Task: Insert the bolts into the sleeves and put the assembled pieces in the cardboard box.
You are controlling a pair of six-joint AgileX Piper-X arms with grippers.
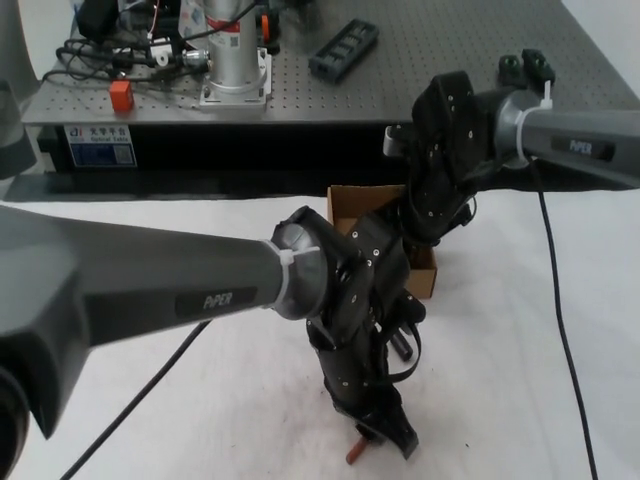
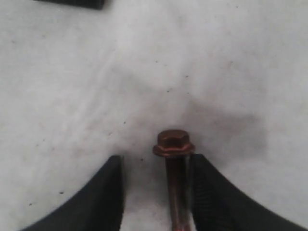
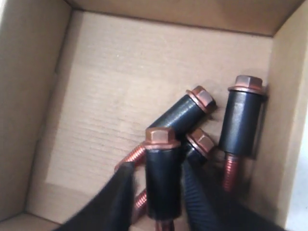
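One bolt (image 2: pixel 174 144) lies on the cloth (image 2: pixel 72 96) low in the high view. It sits between the spread fingers of my left gripper (image 2: pixel 155 166), touching one finger and apart from the other. If I close off-centre like this, I judge it may roll or cock sideways. Farther up, at centre frame, my right gripper (image 3: pixel 156 164) is open around a piece (image 3: pixel 162 187) inside the box (image 3: pixel 38 96), with three more pieces (image 3: pixel 240 120) beside it. Dropping it from height could have bounced it out.
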